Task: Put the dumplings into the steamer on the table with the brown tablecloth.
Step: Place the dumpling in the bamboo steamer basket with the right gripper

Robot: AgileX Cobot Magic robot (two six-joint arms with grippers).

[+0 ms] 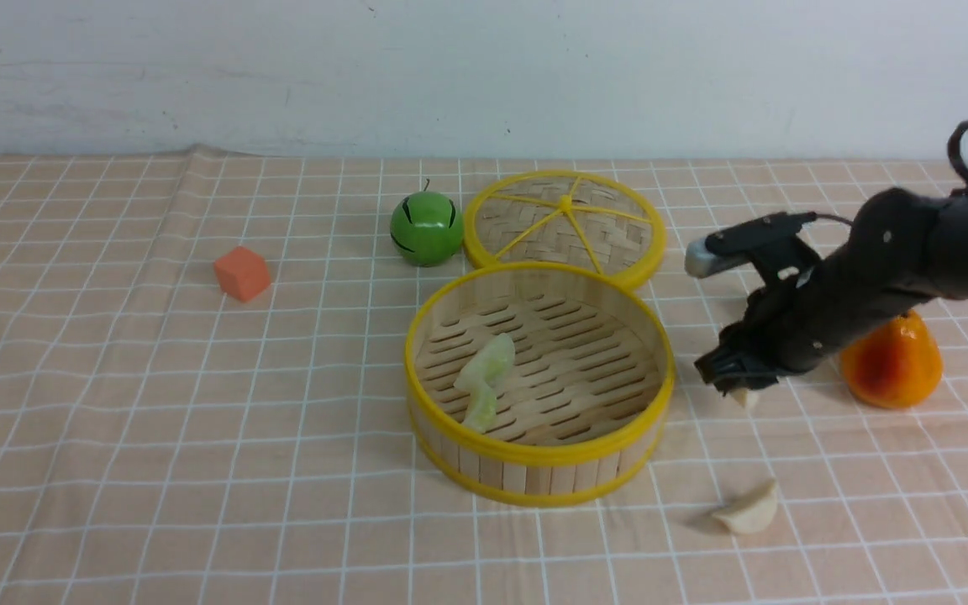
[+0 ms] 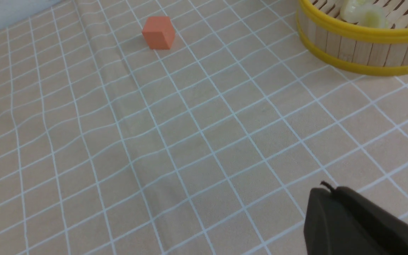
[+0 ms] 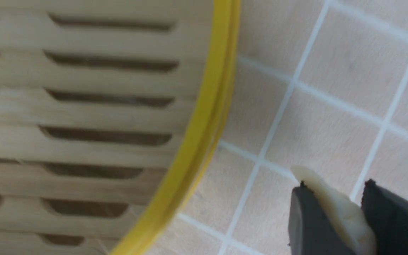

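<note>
Dumplings are sitting in three places: one cream-white dumpling (image 3: 335, 212), a smooth crescent, is being pinched between the right gripper (image 3: 335, 185)'s two dark fingers (image 3: 310, 226), its pointed tip poking past them, just beside the steamer (image 1: 534, 458)'s yellow rim on the side facing the surface's right edge. Two pale green dumplings (image 1: 484, 382), translucent, are lying together on its slatted bamboo floor, and a second cream dumpling (image 1: 749, 511) is resting on the gridded brown tablecloth (image 1: 114, 378) nearer the front edge. Over the front left corner the left gripper (image 2: 328, 193) is hanging closed and empty.
</note>
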